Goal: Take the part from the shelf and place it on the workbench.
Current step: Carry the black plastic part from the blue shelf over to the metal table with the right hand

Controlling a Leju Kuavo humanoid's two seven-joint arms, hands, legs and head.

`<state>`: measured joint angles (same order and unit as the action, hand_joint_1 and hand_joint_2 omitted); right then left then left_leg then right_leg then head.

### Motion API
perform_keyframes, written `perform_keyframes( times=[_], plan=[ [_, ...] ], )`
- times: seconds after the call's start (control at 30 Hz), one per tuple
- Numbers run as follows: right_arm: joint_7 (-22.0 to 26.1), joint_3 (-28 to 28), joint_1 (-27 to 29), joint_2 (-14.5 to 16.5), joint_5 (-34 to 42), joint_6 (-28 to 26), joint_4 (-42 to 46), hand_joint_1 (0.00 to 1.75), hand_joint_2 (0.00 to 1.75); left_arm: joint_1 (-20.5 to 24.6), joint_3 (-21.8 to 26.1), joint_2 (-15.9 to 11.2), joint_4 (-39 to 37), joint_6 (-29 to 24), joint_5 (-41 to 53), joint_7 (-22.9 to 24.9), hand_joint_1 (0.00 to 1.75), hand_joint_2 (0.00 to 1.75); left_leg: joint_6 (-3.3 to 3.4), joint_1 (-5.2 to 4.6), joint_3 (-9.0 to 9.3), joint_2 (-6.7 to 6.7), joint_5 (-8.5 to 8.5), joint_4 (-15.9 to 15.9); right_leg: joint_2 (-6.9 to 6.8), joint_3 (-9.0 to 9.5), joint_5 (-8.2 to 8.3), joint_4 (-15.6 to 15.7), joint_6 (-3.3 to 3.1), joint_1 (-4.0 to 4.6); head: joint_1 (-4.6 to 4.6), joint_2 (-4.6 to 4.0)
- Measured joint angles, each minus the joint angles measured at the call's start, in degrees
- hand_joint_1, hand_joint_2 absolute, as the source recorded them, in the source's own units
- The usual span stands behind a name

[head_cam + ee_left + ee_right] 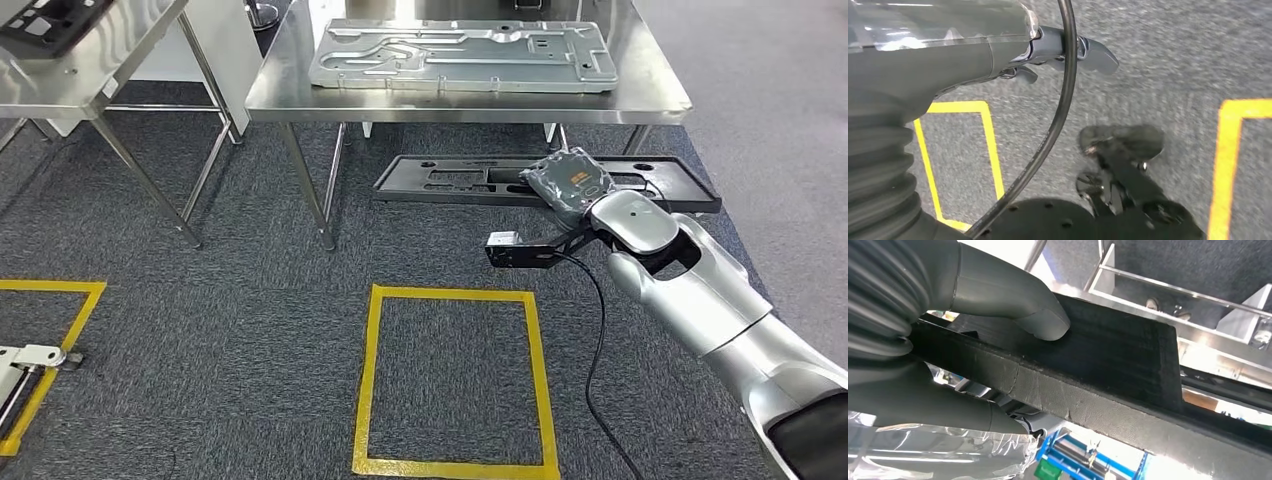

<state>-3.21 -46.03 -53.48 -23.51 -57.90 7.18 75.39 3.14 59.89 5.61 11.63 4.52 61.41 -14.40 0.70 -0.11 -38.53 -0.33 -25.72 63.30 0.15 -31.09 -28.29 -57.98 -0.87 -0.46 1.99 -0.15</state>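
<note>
One black part (pixel 520 183) gripped by right hand (pixel 568 185), thumb (pixel 1040 320) on top, below tabletop (pixel 640 95) edge. Left hand (pixel 1058 50): open, holding nothing.

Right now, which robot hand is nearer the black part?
Right. The right robot hand grips the black part, thumb pressed on it. The left robot hand hangs over the carpet, holding nothing.
</note>
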Motion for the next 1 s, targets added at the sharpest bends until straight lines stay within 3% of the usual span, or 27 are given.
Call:
perform_keyframes(
  times=[0.07, 0.2, 0.27, 0.33, 0.37, 0.4, 0.43, 0.5, 0.57, 0.67, 0.73, 0.83, 0.9, 0.93, 1.0],
  plan=[
    [0.01, -0.01, -0.39, 0.02, 0.09, 0.17, -0.04, 1.75, 1.75, -0.03, 0.0, -0.05, -0.01, -0.01, 0.05, 0.0, 0.0, 1.75, 0.75, -0.44, 1.21, -0.05, 1.93, -4.12, 0.06, 0.64, -0.63, -0.03, 0.56, 0.08, 0.0, 0.0],
    [0.02, -0.02, -1.06, 0.06, 0.23, 0.57, -0.11, 1.75, 1.75, 0.0, 0.01, -0.03, -0.02, -0.02, 0.17, -0.01, 0.0, 1.75, 1.84, -0.29, 3.13, -0.11, 2.07, -5.64, 0.12, 0.6, -1.17, -2.05, 1.83, 0.0, -0.02, 0.0],
    [0.01, -0.02, -1.52, 0.08, 0.27, 0.67, -0.14, 1.75, 1.75, 0.17, 0.01, 0.01, -0.02, -0.02, 0.19, -0.02, 0.0, 1.75, 2.15, -0.16, 4.01, -0.12, 1.94, -6.0, 0.07, -2.4, -3.24, -7.26, 2.29, -0.25, -0.02, 0.0],
    [-0.01, -0.02, -1.59, 0.08, 0.28, 0.75, -0.25, 1.75, 1.75, 0.24, 0.02, 0.01, -0.02, 0.0, 0.2, -0.02, 0.0, 1.75, 2.28, -0.13, 4.43, -0.17, 1.38, -6.0, 0.06, -7.16, -5.87, -13.62, 2.76, -0.41, 0.0, 0.0],
    [-0.02, -0.02, -1.44, 0.08, 0.28, 0.79, -0.32, 1.75, 1.75, 0.21, 0.02, 0.01, -0.02, 0.01, 0.23, -0.02, 0.0, 1.75, 2.22, -0.11, 4.76, -0.22, 1.0, -5.97, 0.05, -8.88, -6.34, -15.1, 2.95, -0.54, -0.01, 0.0],
    [0.0, -0.02, -1.32, 0.08, 0.28, 0.84, -0.39, 1.75, 1.75, 0.17, 0.02, 0.01, -0.02, 0.03, 0.26, -0.02, 0.0, 1.75, 2.09, -0.07, 5.21, -0.28, 0.56, -5.92, 0.04, -9.66, -5.67, -14.67, 3.09, -0.68, -0.01, 0.0],
    [0.01, -0.02, -1.26, 0.08, 0.28, 0.86, -0.44, 1.75, 1.75, 0.12, 0.02, 0.03, -0.02, 0.07, 0.3, -0.01, 0.0, 1.75, 1.92, -0.02, 5.76, -0.33, 0.07, -5.84, 0.02, -9.46, -3.83, -12.46, 3.19, -0.82, -0.01, 0.0],
    [0.01, -0.02, -1.3, 0.08, 0.28, 0.89, -0.56, 1.75, 1.75, 0.13, 0.02, 0.06, -0.02, 0.16, 0.33, -0.01, 0.0, 1.75, 1.4, 0.03, 6.9, -0.39, -1.11, -5.52, -0.08, -7.62, 1.69, -5.26, 3.23, -0.94, -0.01, 0.0],
    [0.02, -0.05, -1.39, 0.11, 0.28, 0.93, -0.7, 1.75, 1.75, 0.28, 0.02, 0.08, -0.02, 0.2, 0.34, -0.02, 0.0, 1.75, 0.7, -0.02, 7.38, -0.42, -2.09, -5.33, -0.15, -6.52, 4.26, -1.13, 2.63, -0.66, -0.02, 0.0],
    [-0.03, -0.1, -1.42, 0.52, 0.1, 0.94, -0.85, 1.75, 1.75, 0.32, 0.02, 0.04, -0.02, 0.28, 0.34, -0.02, 0.0, 1.75, -0.41, -0.03, 7.78, -0.37, -2.73, -4.81, -0.03, -5.75, 3.91, -0.66, 1.14, -0.55, -0.01, 0.0],
    [-0.2, -0.14, -1.68, 1.4, -0.45, 0.92, -1.14, 1.75, 1.75, 0.37, 0.03, -0.01, -0.02, 0.44, 0.34, -0.02, 0.0, 1.75, -0.85, 0.16, 6.46, -0.2, -3.44, -1.58, -0.03, -4.69, 3.39, -0.45, 0.33, -0.69, -0.01, 0.0],
    [-0.73, -0.55, -1.98, 3.73, -1.52, 0.9, -2.24, 1.75, 1.75, 0.43, 0.2, -0.2, -0.02, 0.73, 0.33, -0.02, 0.0, 1.75, -1.54, 0.38, 0.11, -0.07, -6.64, 8.36, 0.09, -3.44, 2.28, -0.36, -0.22, -0.62, -0.01, 0.0],
    [-1.01, -1.15, -1.94, 5.49, -2.07, 0.88, -3.18, 1.75, 1.75, 0.36, 0.38, -0.43, -0.02, 0.93, 0.32, -0.01, 0.0, 1.75, -1.8, 0.4, -2.85, -0.06, -7.48, 10.53, 0.24, -2.3, 1.3, -0.37, -0.23, -0.48, -0.01, 0.0],
    [-1.1, -1.46, -1.94, 6.25, -2.24, 0.87, -3.57, 1.75, 1.75, 0.32, 0.45, -0.55, -0.02, 1.05, 0.29, 0.0, 0.0, 1.75, -1.61, 0.36, -2.96, -0.06, -6.21, 8.73, 0.27, -1.56, 0.73, -0.37, -0.2, -0.38, 0.0, 0.0],
    [-1.25, -1.95, -2.07, 7.44, -2.5, 0.79, -4.14, 1.75, 1.75, 0.24, 0.58, -0.86, -0.02, 1.23, 0.25, 0.0, 0.0, 1.75, -0.7, 0.08, -1.41, -0.07, -0.57, 1.5, 0.21, -0.04, -0.42, -0.34, -0.1, -0.17, -0.01, 0.0]
  ],
)
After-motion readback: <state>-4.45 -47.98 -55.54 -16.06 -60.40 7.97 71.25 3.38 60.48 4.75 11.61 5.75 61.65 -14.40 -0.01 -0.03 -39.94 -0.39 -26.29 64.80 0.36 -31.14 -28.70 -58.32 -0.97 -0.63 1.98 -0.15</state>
